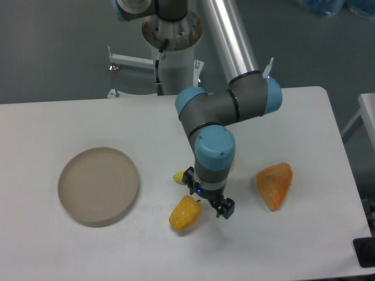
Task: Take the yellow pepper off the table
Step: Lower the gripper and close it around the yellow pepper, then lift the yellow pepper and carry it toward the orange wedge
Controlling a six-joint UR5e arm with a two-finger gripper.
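Note:
The yellow pepper [185,213] lies on the white table [70,252] near the front, a small lumpy yellow-orange fruit with a dark stem at its upper right. My gripper [208,199] hangs just to the right of it and a little above, close to the stem. Its dark fingers [225,208] point down at the tabletop and stand apart, with nothing between them.
A round beige plate [98,185] sits at the left. An orange textured wedge [274,184] lies at the right. Only the tip of the yellow banana [179,175] shows behind the wrist. The arm's elbow hides the area at the table's back centre.

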